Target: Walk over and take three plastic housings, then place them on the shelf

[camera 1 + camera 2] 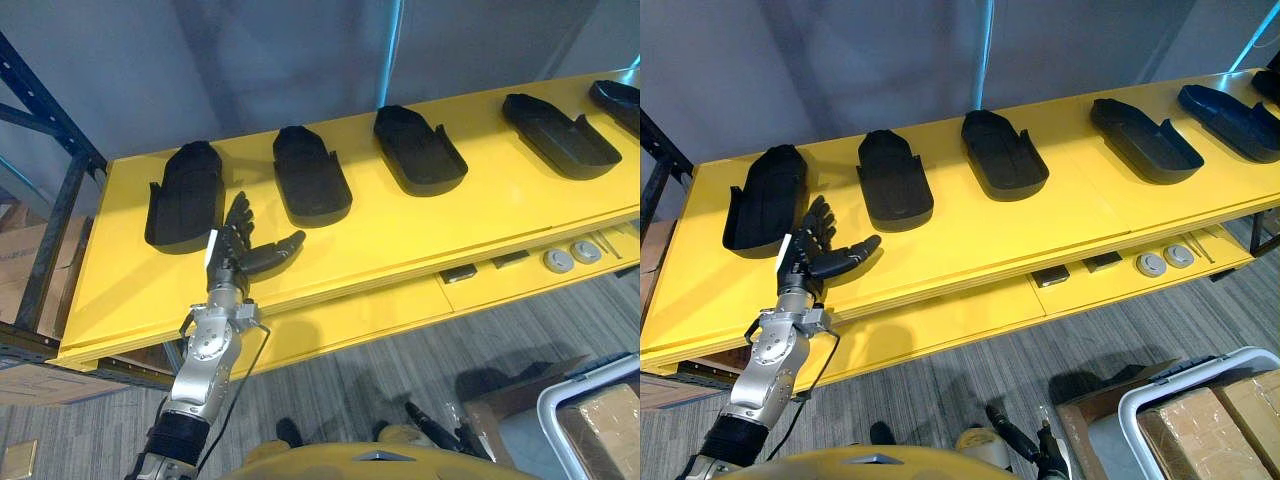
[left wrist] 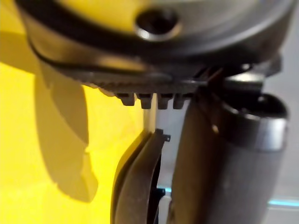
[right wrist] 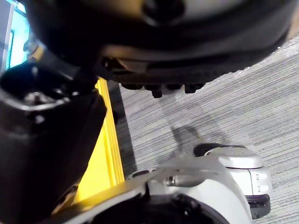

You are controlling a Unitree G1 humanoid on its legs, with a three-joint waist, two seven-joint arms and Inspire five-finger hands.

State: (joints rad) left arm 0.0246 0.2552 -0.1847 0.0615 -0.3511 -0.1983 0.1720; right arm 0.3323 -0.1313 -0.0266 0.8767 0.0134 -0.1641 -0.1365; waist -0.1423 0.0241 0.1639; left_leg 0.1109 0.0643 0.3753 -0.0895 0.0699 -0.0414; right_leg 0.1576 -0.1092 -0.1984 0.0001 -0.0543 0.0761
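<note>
Several black plastic housings lie in a row on the yellow table (image 1: pixel 130 300); the leftmost housing (image 1: pixel 185 195) and the second housing (image 1: pixel 311 173) are nearest my left hand. My left hand (image 1: pixel 237 247) hovers over the table just in front of the gap between these two, open, fingers straight and thumb spread to the right, holding nothing. In the left wrist view a housing's edge (image 2: pixel 140 182) shows past the thumb (image 2: pixel 229 163). My right hand (image 1: pixel 1012 432) hangs low by the floor, fingers straight and empty.
Further housings (image 1: pixel 419 148) (image 1: pixel 558 133) (image 1: pixel 618 100) lie to the right. A lower yellow ledge carries two round silver parts (image 1: pixel 558 261) and small dark items (image 1: pixel 458 273). A blue rack (image 1: pixel 50 200) stands left. A white cart with a cardboard box (image 1: pixel 600 420) is at the lower right.
</note>
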